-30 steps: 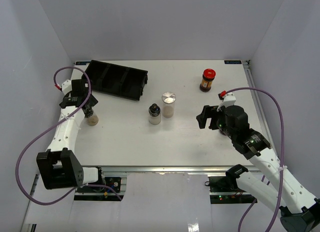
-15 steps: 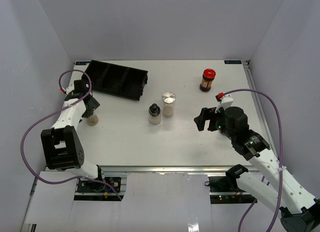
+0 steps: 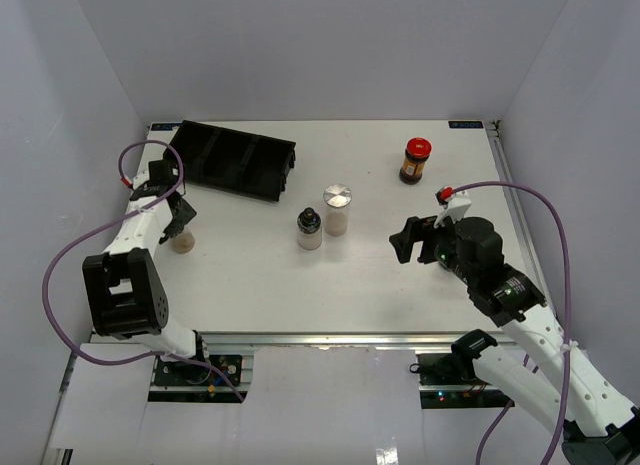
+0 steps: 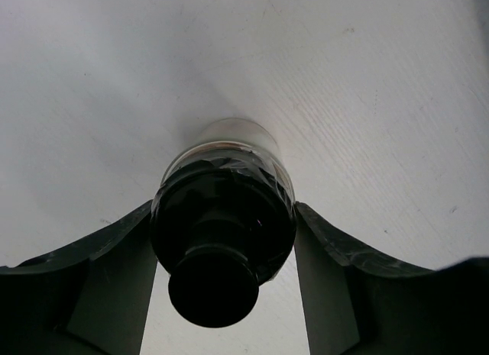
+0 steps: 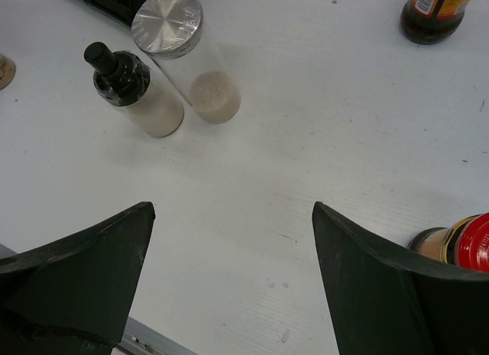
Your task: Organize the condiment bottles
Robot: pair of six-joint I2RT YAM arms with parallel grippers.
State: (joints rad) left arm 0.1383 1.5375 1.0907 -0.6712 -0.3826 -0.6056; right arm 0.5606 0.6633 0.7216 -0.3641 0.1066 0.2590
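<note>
Spread wide a moment ago, my left gripper (image 3: 182, 229) is now clamping a black-topped bottle (image 3: 183, 244) at the table's (image 3: 250, 275) left side, near the tray (image 3: 235, 160). From above, my right gripper (image 3: 403, 237) is hanging open to the right of the shaker (image 3: 309, 230) and silver-lid jar (image 3: 337, 210), which are standing just beside each other mid-table, with a red-lid jar (image 3: 414, 161) farther back. At my left wrist, both fingers (image 4: 107, 279) are pressing the bottle's (image 4: 223, 217) sides. At my right wrist, my fingers (image 5: 84, 271) are gaping over bare table, with a second red-lid jar (image 5: 467, 244) sitting just beside one of them.
</note>
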